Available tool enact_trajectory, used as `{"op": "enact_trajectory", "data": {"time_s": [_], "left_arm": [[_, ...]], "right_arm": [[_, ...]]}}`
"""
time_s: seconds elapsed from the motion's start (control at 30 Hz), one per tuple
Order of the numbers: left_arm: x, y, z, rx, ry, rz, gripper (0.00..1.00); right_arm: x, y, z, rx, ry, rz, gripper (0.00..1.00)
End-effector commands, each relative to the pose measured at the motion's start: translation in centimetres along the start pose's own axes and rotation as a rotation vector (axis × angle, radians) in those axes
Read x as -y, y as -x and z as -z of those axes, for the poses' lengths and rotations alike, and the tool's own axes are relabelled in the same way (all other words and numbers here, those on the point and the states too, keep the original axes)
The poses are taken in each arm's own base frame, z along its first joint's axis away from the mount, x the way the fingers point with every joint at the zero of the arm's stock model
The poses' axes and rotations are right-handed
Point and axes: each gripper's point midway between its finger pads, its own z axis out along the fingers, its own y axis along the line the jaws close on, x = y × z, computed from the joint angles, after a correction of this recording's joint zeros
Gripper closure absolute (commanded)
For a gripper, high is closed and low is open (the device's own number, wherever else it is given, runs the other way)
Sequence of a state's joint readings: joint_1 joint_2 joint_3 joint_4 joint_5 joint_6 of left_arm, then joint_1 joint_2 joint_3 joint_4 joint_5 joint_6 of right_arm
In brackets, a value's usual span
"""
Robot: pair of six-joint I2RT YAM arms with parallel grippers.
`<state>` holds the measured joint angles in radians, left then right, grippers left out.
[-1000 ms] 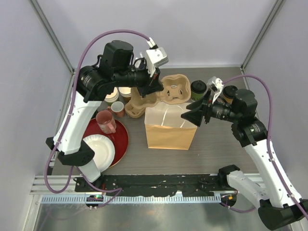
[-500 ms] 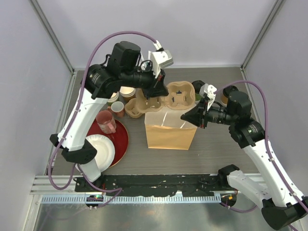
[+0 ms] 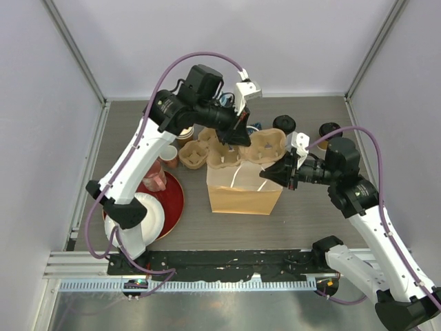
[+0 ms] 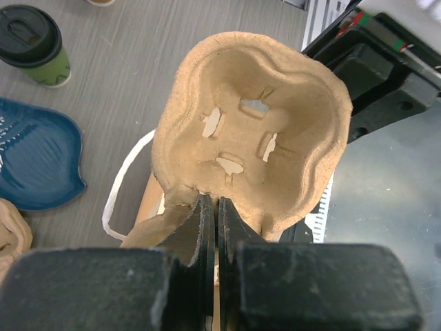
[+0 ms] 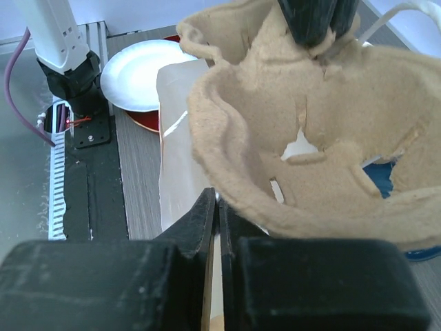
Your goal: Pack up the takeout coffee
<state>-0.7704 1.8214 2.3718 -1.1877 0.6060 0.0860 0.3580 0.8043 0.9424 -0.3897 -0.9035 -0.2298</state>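
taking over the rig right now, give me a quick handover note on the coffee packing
Left gripper: shut on the edge of the empty pulp carrier, holding it over the open mouth of the paper bag.
Right gripper: shut at the bag's right rim, apparently pinching it.
Cups: the green cup and the brown cup, both lidded, stand on the table behind the bag, neither in the carrier.
Done: carrier is up over the bag, bag rim gripped.
Left: probably lower the carrier into the bag, then pack both cups.
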Motion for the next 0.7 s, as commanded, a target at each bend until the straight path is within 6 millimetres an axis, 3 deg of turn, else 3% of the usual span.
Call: {"op": "enact_trajectory", "data": {"time_s": [0.0,0.2,0.37,0.53,0.67], "left_arm": [[0.0,-0.7,-0.6,-0.012,-0.04,0.0,1.0],[-2.8,-1.4,-0.7,-0.022,-0.01,0.081,1.0],[-3.7,-0.4,-0.2,0.003,0.001,0.095,1.0],[-5.1,-1.4,-0.9,-0.034,0.043,0.089,1.0],[-4.0,-2.9,-0.9,-0.086,-0.02,0.103,1.0]], "right_arm": [[-0.5,1.1,0.0,0.039,0.033,0.09,0.94],[-0.5,0.5,-0.2,0.027,0.051,0.088,0.94],[-0.5,0.4,-0.2,0.017,0.061,0.091,0.96],[-0.8,0.1,-0.3,0.001,0.088,0.087,0.96],[-0.8,0.1,-0.1,-0.002,0.076,0.101,0.96]]}}
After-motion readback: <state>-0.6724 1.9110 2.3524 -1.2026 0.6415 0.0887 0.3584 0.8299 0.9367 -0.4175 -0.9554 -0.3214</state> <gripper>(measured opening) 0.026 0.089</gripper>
